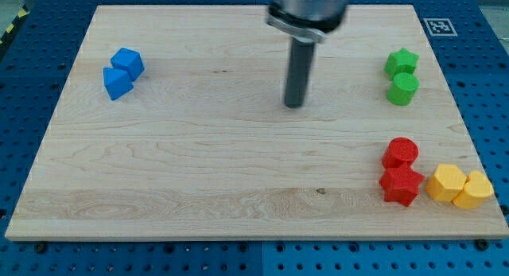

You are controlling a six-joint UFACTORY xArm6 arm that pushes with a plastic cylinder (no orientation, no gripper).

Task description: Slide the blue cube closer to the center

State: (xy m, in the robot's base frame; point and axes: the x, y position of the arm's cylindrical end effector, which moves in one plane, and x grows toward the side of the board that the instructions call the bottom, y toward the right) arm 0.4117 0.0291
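Camera view is showing my tip [295, 105], no claw, holding nothing, sitting mid-counter [199, 172]. The blue cube [127, 63] is lying far left, touching another blue block [118, 83]. Green, red and yellow blocks are crowding the view's right edge.

I count eight blocks on the desk [238, 188]: two blue [127, 63] [118, 83], two green [402, 62] [403, 89], two red [400, 153] [400, 185], two yellow [446, 182] [475, 190].
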